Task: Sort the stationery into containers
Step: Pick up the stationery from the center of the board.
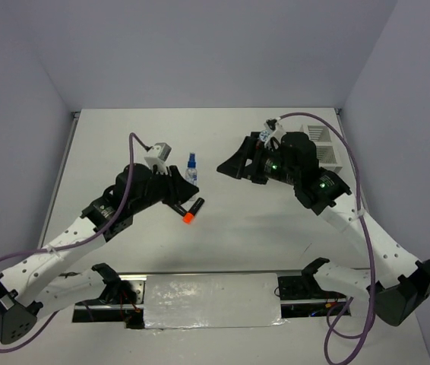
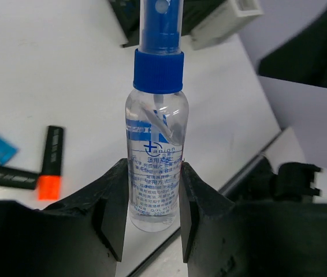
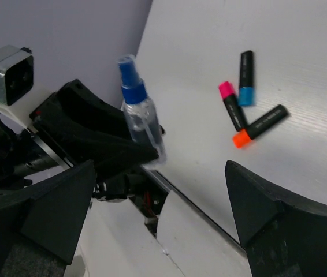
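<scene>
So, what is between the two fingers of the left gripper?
A clear blue-capped spray bottle, gripped by both fingers; the left wrist view shows it.

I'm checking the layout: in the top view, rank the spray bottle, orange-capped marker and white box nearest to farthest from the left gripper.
1. The spray bottle, between the fingers of the left gripper.
2. The orange-capped marker, lying just on its near side.
3. The white box, far off at the back right.
</scene>
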Motion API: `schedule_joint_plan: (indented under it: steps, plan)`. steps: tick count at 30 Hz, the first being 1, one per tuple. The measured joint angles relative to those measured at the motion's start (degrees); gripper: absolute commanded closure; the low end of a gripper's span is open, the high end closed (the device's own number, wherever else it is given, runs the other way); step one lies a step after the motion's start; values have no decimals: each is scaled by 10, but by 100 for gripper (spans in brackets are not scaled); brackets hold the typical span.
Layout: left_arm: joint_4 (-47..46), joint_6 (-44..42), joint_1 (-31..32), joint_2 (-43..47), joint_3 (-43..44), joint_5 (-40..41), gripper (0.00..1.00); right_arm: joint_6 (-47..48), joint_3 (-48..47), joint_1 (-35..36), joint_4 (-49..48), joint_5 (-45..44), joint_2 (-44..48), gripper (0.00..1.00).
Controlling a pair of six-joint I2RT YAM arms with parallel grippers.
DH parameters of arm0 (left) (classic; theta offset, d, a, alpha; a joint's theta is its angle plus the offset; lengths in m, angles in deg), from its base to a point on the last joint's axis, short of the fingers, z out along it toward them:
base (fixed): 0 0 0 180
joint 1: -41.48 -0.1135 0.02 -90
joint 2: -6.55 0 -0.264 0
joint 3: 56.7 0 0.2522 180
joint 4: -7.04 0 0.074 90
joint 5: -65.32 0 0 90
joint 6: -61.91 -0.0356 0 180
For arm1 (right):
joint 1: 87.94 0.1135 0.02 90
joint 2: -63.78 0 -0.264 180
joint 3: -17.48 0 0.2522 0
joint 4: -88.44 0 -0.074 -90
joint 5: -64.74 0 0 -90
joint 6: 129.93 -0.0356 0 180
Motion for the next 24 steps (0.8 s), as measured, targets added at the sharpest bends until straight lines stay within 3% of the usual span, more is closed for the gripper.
schedule_joint_plan:
  steps: [9,13,16,22,23,24]
  plan:
    - [-33,-71,20,-69,70,-133,100,-9,-56,73,-42,-58,-77,3]
    - [-35,-84,23,-69,83,-156,100,0,-69,80,-37,-78,-99,29]
    - [-33,-89,23,-69,84,-158,100,5,-74,92,-36,-86,-108,42]
    - [-13,-105,23,-69,86,-154,100,13,-74,116,-28,-66,-106,45]
    - [-8,-108,23,-69,88,-154,100,15,-74,116,-25,-62,-106,49]
    - [-1,-115,24,-69,92,-154,99,16,-74,116,-21,-60,-105,83]
